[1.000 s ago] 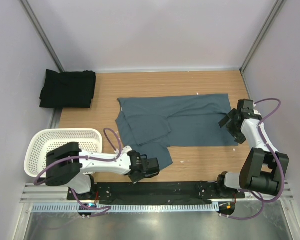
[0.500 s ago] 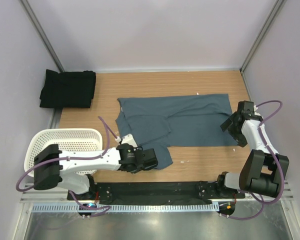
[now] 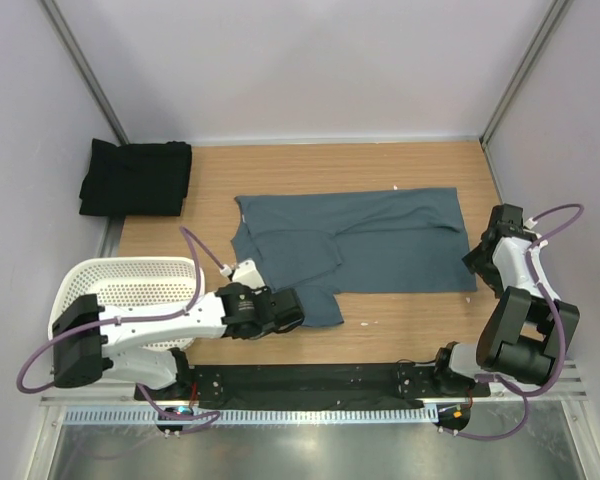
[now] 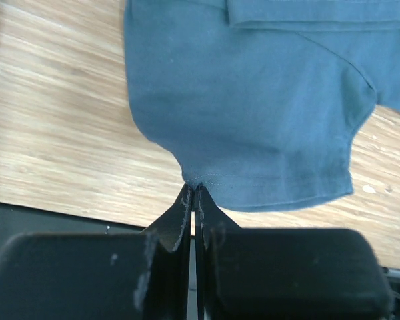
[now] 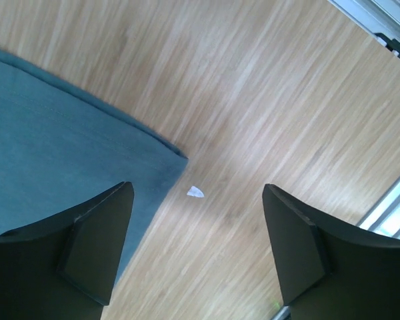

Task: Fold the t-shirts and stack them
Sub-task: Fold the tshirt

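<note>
**Slate blue-grey t-shirt** [image 3: 380, 240]: you see it spread flat across the middle of the wooden table [image 3: 310, 165], its long side running left to right. One part lies doubled over the body left of centre. A short sleeve juts toward the near edge at its near left.

**Left gripper** [image 4: 192, 192]: the fingers are clenched on the stitched hem of that sleeve, and the cloth gathers into a small pucker at the tips. From above, the wrist hides the pinch.

**Right gripper** [image 5: 197, 193]: the fingers are spread with nothing between them. It hangs over the shirt's near right corner and a white fleck [image 5: 195, 193] on the bare wood. You cannot tell whether a finger touches the cloth.

**Black t-shirt** [image 3: 135, 178]: it is folded at the far left corner, its creases lost in the dark cloth.

**White perforated basket** [image 3: 80, 290]: it sits at the near left, partly covered by the left arm.
</note>
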Controlling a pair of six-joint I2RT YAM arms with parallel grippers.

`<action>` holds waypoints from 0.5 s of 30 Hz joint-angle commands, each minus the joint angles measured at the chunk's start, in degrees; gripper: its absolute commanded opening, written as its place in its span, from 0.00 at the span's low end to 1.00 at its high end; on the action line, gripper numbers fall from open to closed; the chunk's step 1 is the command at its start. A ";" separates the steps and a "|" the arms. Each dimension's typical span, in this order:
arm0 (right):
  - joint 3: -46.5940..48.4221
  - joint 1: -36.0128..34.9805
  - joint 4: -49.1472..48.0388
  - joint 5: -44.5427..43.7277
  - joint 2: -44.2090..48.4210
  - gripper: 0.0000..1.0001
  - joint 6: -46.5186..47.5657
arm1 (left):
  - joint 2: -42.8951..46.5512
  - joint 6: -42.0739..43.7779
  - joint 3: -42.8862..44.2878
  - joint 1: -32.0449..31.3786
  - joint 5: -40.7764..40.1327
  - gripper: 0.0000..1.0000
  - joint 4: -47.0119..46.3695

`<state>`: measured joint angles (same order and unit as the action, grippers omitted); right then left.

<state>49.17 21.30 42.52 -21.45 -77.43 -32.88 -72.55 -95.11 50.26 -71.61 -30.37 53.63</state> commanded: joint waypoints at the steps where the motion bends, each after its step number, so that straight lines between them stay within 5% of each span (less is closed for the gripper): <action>1: -0.65 0.58 -5.16 -1.22 1.05 0.82 0.19 | -2.93 2.21 2.99 0.42 -1.45 0.00 1.30; 15: -7.42 2.34 -13.34 5.45 0.00 0.60 -2.71 | -7.95 2.12 6.87 0.42 1.54 0.00 5.00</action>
<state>42.74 23.40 32.67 -18.20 -77.67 -33.58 -79.96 -92.58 55.13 -71.29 -28.03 55.92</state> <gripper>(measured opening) 0.610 0.006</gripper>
